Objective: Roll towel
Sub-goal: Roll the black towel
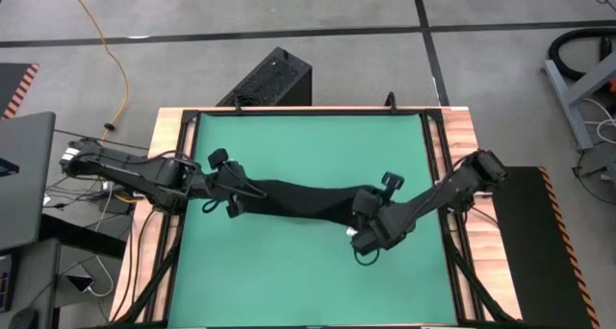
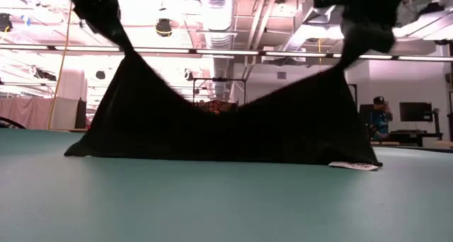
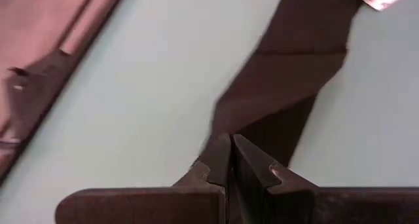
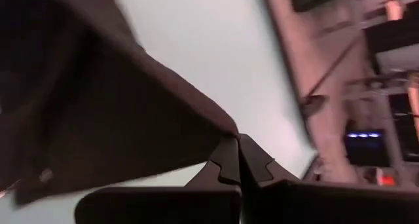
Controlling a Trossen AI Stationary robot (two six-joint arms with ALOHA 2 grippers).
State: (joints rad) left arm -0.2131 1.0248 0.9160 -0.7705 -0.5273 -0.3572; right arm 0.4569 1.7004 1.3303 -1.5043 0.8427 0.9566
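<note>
Soft black cloth, the towel [image 1: 298, 202], is stretched across the middle of the smooth green mat [image 1: 308, 271] on the wood-edged worktop [image 1: 464, 137], held up at both ends and sagging between them. In the low view its lower edge [image 2: 219, 153] is seen resting on the mat, the fabric rising in two peaks to the grippers, whose bodies are cut off at the picture's top. A small white tag [image 2: 354, 165] lies at the lower corner on the mat.

The left gripper [image 1: 234, 189] is closed on one end of the towel; in its wrist view the two dark angular fingers [image 3: 219, 162] are pressed together with the cloth pinched between them. The right gripper [image 1: 368, 214] is closed on the other end, its fingers [image 4: 229, 158] meeting on a folded point of fabric.

A hard black ribbed box [image 1: 269, 79] stands on the grey floor beyond the worktop's far edge. The weave of the towel cannot be made out.
</note>
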